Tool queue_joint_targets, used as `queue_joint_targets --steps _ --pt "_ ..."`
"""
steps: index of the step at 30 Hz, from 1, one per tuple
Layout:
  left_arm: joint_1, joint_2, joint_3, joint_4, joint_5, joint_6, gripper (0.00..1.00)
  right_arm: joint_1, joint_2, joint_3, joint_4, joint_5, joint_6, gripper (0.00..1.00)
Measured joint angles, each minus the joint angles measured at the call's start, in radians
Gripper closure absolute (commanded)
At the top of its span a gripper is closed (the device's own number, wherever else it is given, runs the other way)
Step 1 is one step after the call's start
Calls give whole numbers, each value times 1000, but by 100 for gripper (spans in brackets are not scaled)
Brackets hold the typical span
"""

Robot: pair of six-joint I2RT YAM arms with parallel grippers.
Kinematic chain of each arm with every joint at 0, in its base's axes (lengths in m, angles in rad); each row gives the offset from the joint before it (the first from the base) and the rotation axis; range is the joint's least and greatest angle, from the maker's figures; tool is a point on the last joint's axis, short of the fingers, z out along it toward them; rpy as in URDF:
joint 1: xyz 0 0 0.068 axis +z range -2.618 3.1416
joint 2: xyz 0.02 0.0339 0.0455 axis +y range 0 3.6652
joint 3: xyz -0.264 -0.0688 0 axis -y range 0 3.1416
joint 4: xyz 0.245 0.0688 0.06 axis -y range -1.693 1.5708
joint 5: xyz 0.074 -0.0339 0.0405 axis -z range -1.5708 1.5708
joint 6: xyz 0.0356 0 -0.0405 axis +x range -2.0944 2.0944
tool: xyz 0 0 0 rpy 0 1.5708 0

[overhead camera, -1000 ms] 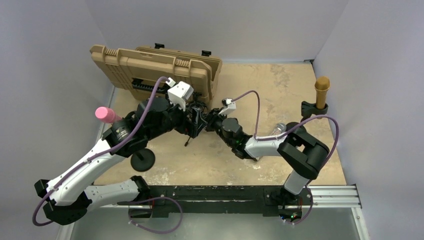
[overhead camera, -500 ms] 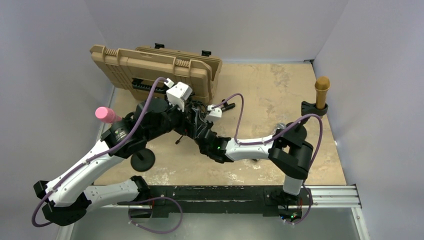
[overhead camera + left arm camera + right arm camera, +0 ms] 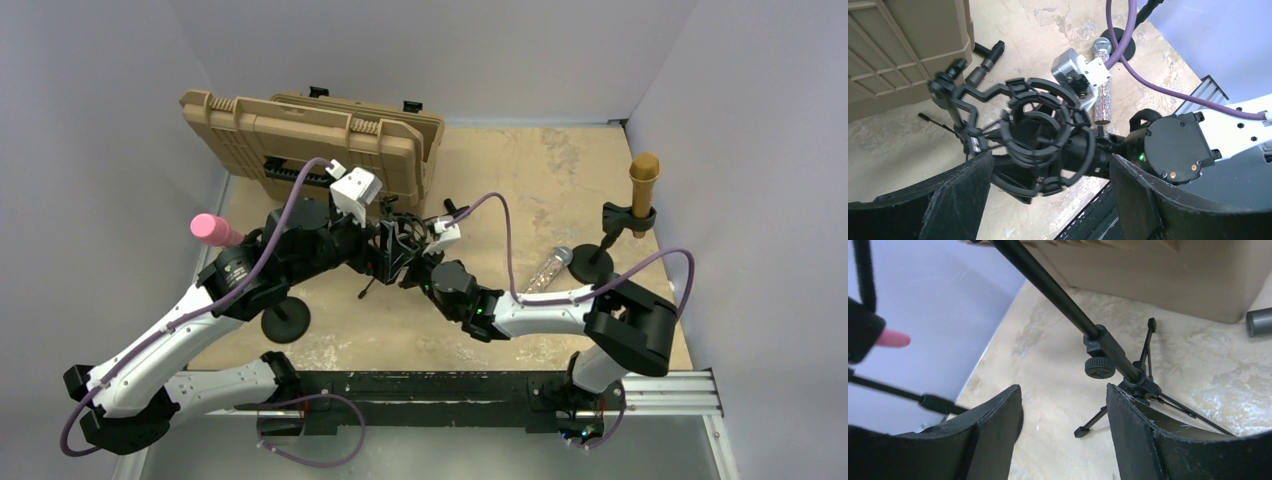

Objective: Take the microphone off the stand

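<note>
Jaws of the left gripper point(image 3: 1050, 167) are spread wide and hold nothing. In the left wrist view they fill the bottom corners of the frame, with the shock mount point(image 3: 1023, 83) just beyond them at centre. At the far left of the top view a pink microphone point(image 3: 211, 229) sits tilted on its own round-based stand. A tan hard case point(image 3: 300, 135) stands at the upper left of the worktop point(image 3: 520, 180). In the middle of that view both arms meet around the shock mount. The mount's rings, somewhat blurred, sit empty on their tripod stand point(image 3: 1140, 382). The right gripper point(image 3: 1063, 392) reaches in from the lower right, low beside the mount, its jaws likewise parted and empty. In the right wrist view the stand's pole runs from the upper left down to the tripod legs, seen in the gap between them; whether it touches them cannot be told. Right of centre a glittery silver microphone point(image 3: 551, 266) lies flat on the worktop. At the far right a gold microphone point(image 3: 644, 178) stands upright in a separate stand.
</note>
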Motion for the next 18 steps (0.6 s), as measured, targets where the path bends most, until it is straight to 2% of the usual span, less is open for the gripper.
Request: queue_joint_targets --steps 5,11,14,18 --pt "0 -20 0 0 2 1 9 -47 -101 -168 120 -167 15 38" --pt "0 -39 11 -1 1 5 10 -194 -155 -298 303 -391 56 39" --pt "0 -39 25 -1 -2 8 16 -203 -154 -301 344 -452 60 39" --pt "1 -32 38 -16 -28 13 37 -206 -138 -301 371 -506 55 41"
